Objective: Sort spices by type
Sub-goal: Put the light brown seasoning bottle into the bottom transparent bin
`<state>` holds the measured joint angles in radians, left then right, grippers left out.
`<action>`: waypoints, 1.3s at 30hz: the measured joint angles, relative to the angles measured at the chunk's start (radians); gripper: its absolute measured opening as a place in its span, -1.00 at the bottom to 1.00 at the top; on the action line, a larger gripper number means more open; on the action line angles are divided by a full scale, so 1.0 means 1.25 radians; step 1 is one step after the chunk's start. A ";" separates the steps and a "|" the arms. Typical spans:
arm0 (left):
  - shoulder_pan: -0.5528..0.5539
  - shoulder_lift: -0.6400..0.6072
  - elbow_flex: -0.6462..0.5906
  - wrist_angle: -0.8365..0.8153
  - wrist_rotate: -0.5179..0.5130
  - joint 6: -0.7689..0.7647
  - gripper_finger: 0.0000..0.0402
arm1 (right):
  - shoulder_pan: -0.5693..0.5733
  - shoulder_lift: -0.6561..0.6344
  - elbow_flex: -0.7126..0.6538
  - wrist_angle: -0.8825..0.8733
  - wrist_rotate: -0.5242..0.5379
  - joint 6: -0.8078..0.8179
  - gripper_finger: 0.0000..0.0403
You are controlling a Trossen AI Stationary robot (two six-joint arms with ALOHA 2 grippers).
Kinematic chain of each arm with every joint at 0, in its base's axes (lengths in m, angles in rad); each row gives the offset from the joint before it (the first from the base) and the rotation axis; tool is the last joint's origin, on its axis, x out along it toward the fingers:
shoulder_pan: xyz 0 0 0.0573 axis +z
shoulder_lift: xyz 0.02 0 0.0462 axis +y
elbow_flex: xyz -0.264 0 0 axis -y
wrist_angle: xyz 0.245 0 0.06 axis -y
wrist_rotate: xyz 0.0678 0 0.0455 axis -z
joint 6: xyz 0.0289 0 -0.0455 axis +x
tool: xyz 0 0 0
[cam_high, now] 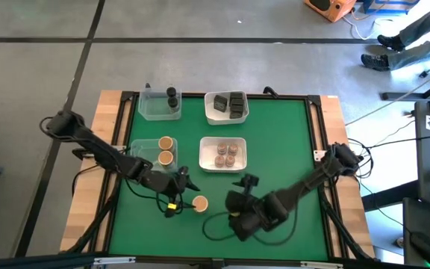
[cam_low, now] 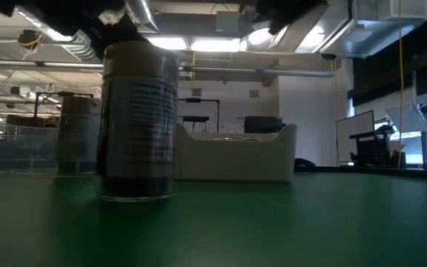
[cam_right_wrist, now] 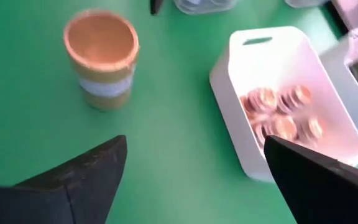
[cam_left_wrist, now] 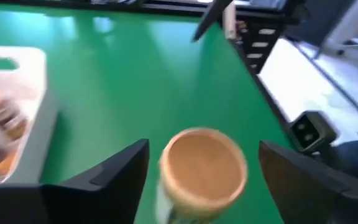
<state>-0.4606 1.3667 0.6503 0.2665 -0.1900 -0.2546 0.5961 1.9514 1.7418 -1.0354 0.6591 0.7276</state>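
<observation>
We judge the tan-topped jar point(cam_high: 199, 202) near the tabletop's front edge light, rigid, tip-prone, best pinched across its sides by the left gripper point(cam_high: 176, 196), whose jaws stand wide around it; the right gripper point(cam_high: 246, 181) also gapes.

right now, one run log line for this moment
left gripper: jaws open either side of tan-topped jar | right gripper: jaws open, holding nothing | jar upright on green mat, outside the tubs and trays

A lone jar point(cam_high: 199, 202) stands near the worktop's point(cam_high: 290, 142) front edge, the left gripper point(cam_high: 176, 196) at its left, the right gripper point(cam_high: 239, 215) to its right; a tray of jars point(cam_high: 222, 153) lies behind, two tubs point(cam_high: 157, 104) far left.
</observation>
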 joint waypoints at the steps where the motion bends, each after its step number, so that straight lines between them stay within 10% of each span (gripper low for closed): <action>1: 0.002 0.011 0.014 0.000 0.020 0.004 0.45 | 0.012 0.001 -0.008 -0.012 0.018 0.027 0.87; 24: -0.017 0.162 0.106 -0.074 -0.031 0.088 0.54 | 0.088 0.002 -0.149 0.038 0.141 0.277 0.87; 39: -0.024 0.026 0.151 -0.280 -0.072 0.054 0.31 | 0.088 0.004 -0.149 0.040 0.189 0.276 0.87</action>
<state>-0.4901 1.3986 0.8385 -0.0841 -0.2797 -0.1875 0.7063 1.9567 1.5555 -0.9859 0.8949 1.0729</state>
